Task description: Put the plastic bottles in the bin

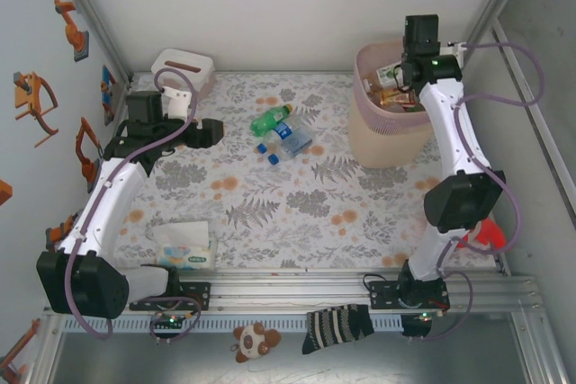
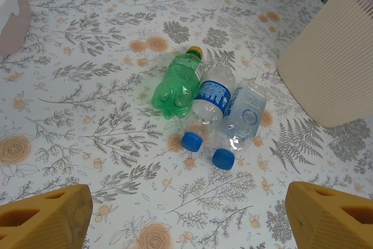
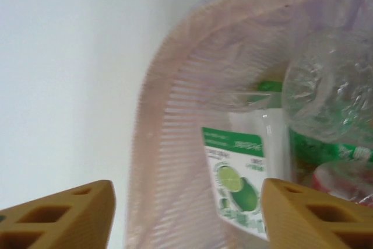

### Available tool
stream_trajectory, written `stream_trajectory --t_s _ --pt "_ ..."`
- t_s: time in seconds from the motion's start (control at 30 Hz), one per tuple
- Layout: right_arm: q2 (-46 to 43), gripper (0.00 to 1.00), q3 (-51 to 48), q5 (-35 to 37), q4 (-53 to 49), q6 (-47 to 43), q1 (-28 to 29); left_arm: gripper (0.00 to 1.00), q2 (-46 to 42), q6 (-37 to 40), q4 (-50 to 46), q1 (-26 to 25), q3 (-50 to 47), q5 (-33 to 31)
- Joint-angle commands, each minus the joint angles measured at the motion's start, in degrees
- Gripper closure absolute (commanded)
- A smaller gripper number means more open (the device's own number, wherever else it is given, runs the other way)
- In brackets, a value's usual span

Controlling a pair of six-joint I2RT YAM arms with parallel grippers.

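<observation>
Top external: bottles (image 1: 279, 135) between box (image 1: 183, 69), bin (image 1: 382, 146)

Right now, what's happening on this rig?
The right gripper hangs open over the bin, with nothing between its jaws; several bottles lie inside. The left gripper is open and empty above the table, facing three bottles not yet binned: a green bottle and two clear blue-capped bottles, lying side by side.
</observation>
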Motion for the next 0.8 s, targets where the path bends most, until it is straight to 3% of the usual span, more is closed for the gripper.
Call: stream_trajectory --t_s 0.0,0.1,0.27,0.5,0.77 --pt "-1.05 0.51 -0.32 -1.03 4.37 -5.67 0.11 0.14 -0.33 1.05 -0.31 0.00 -0.09 0.11" --pt "1.02 0.69 1.68 -3.41 5.88 -11.00 0.08 0.15 -0.35 1.04 -0.30 0.00 -0.08 0.07" --pt "5.99 0.80 4.94 -7.46 6.04 -14.08 -0.56 0.14 -0.51 1.18 -0.36 0.00 -0.10 -0.24" --pt "10.69 0.85 6.98 -8.71 6.06 -15.34 -1.88 0.14 -0.42 1.51 -0.65 0.00 -0.04 -0.52" --pt "13.75 0.87 5.41 -3.60 1.77 -15.93 -3.14 0.14 0.06 1.46 -0.96 0.00 0.16 -0.46"
